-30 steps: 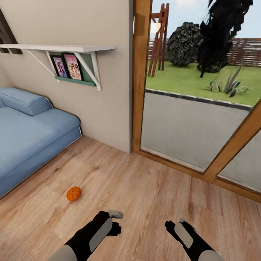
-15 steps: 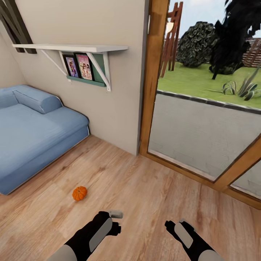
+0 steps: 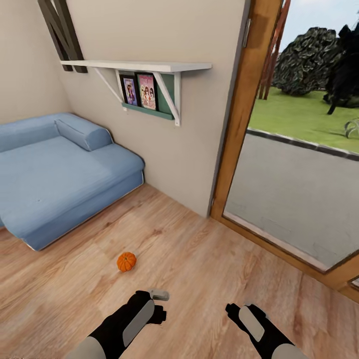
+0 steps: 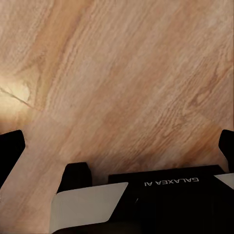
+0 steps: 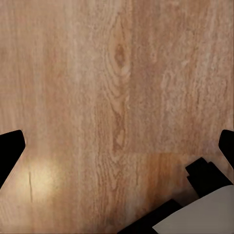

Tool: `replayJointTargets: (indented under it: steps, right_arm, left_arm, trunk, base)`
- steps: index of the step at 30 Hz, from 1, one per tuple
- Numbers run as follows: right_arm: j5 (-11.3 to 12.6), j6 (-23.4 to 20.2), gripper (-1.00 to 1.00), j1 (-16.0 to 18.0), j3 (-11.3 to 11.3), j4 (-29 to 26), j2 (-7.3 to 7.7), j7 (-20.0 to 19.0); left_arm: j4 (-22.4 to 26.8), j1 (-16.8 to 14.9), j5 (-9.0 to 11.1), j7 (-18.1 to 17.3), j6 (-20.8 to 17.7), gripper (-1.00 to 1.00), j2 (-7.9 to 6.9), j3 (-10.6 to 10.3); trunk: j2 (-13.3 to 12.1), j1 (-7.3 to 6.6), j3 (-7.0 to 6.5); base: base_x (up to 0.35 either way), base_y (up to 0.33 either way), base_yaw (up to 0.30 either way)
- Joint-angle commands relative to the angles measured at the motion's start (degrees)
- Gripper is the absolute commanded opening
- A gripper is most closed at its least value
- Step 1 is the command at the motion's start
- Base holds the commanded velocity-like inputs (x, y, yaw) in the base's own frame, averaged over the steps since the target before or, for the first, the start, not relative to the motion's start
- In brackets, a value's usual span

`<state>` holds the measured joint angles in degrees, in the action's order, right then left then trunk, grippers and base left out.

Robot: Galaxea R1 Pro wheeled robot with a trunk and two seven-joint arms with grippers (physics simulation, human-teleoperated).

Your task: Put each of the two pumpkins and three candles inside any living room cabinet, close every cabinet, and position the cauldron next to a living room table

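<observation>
Pumpkin (image 3: 126,261) position: one small ribbed orange pumpkin rests upright on the wood-plank floor (image 3: 199,269), stem up, ahead of the left end effector (image 3: 160,305) and slightly to the left of it, apart from it with bare planks between. It lies near the front corner of the blue sofa (image 3: 60,174) without touching it.

Left end effector: held low over the floor in the head view, empty. In the left wrist view its two dark fingertips (image 4: 10,153) sit at opposite edges of the picture with bare planks between them, so the fingers are spread wide. Nothing lies between them.

Right end effector (image 3: 238,310): held low over the floor, level with the left one and well apart from it. In the right wrist view the fingertips (image 5: 10,146) likewise stand at opposite edges over bare planks; the fingers are spread and hold nothing.

Surroundings:
- Sofa: set along the left wall, with a bolster cushion (image 3: 82,132) at its far end.
- Wall shelf (image 3: 134,66): white board on angled white brackets, mounted on the beige wall above and beyond the sofa's end. A green ledge under it carries two upright picture cards (image 3: 139,91).
- Glazed door (image 3: 299,164): wood-framed, to the right of the wall. Through the glass, pavement, lawn and dark shrubs are visible.
</observation>
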<state>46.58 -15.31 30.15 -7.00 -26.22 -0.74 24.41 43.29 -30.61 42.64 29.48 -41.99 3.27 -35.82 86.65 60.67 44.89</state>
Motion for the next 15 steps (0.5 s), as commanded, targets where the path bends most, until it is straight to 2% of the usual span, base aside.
replayJointTargets:
  steps: [1, 8, 15]
  right_arm:
    - [0.35, -0.22, 1.0, 0.0, -0.37, -0.16, 0.05, 0.47]
    - [0.35, -0.25, 1.0, 0.0, -0.39, -0.23, -0.04, 0.69]
    - [0.35, -0.25, 1.0, 0.0, -0.39, -0.23, -0.05, 0.76]
  left_arm:
    - [0.04, -0.06, 0.6, 0.55, -0.03, 1.0, -0.02, -0.21]
    - [0.04, -0.06, 0.6, 0.57, -0.03, 1.0, -0.02, -0.21]
    - [0.04, -0.06, 0.6, 0.58, -0.03, 1.0, -0.02, -0.16]
  trunk:
    - [0.02, 0.03, 0.05]
    - [0.02, 0.03, 0.05]
    - [0.02, 0.03, 0.05]
  base:
    - [0.302, 0.0, 0.288]
    - [0.313, 0.0, 0.288]
    - [0.243, -0.039, 0.288]
